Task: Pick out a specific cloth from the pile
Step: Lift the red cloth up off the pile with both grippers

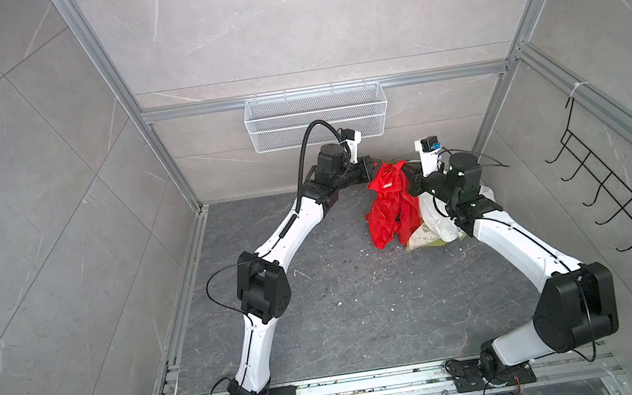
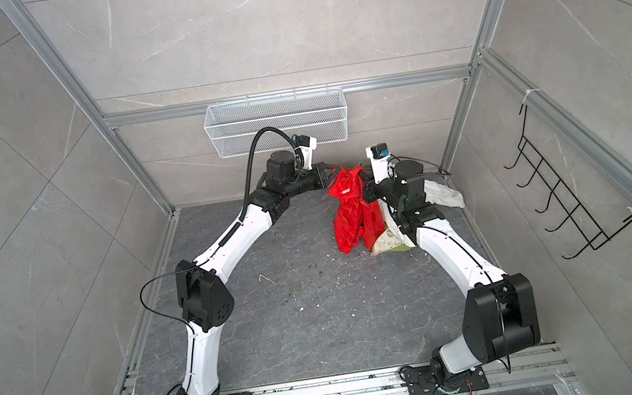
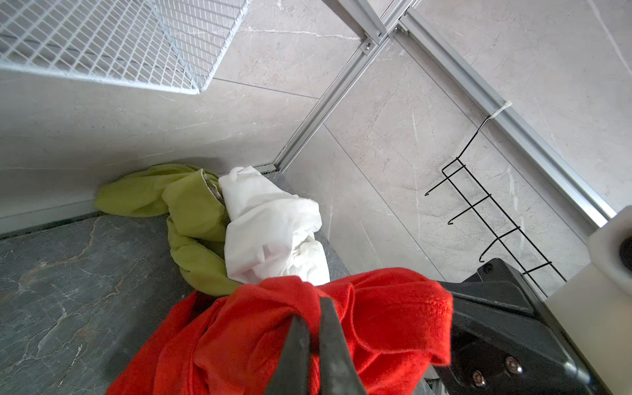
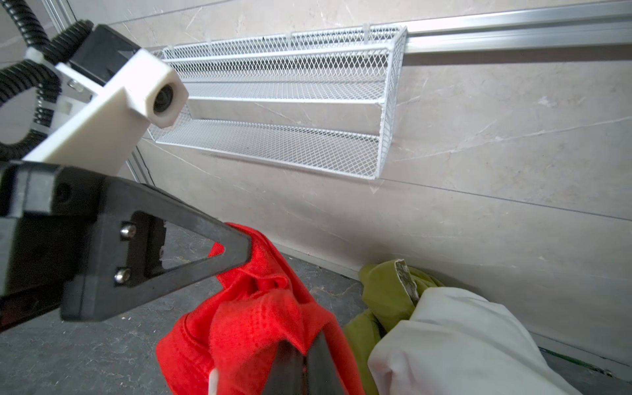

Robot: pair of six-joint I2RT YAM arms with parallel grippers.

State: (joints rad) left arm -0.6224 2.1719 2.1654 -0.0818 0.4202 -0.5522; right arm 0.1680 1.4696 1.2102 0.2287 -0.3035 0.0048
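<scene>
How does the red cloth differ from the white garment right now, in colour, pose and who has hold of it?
The red cloth is bright red; the white garment is plain white. The red cloth hangs lifted, draping down to the floor, while the white garment lies crumpled in the corner. The left gripper and right gripper both pinch the red cloth; nothing grips the white garment. Both are soft, wrinkled fabric.

Both top views look steeply down from high above the arm bases toward the far wall, and share the whole dark floor (image 1: 347, 311). Each wrist view sits very close behind its gripper; both share the white mesh basket (image 4: 284, 102) and the red cloth (image 3: 260, 335).
</scene>
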